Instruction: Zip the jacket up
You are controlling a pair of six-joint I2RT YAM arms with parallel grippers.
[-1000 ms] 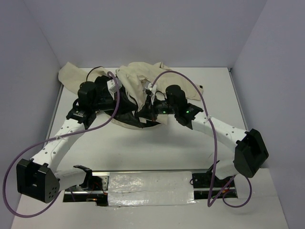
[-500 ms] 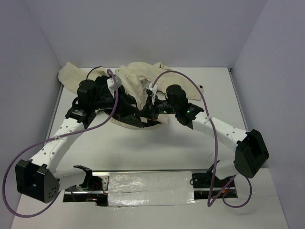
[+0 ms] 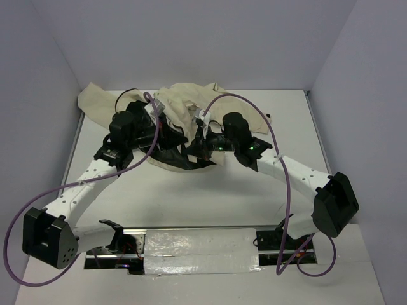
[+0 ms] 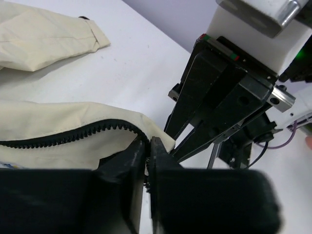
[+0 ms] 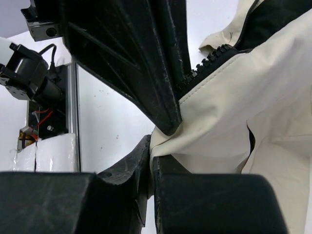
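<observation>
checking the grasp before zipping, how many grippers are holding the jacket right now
2. The left gripper is shut on the jacket at the zipper end; the right gripper is shut on its cream edge close by.

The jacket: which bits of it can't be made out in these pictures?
Top view: the jacket's front opening, hidden under the arms.
Left wrist view: the zipper's end and any slider, covered by the left gripper.
Right wrist view: most of the zipper, blocked by the left gripper; the right gripper itself is blurred.
</observation>
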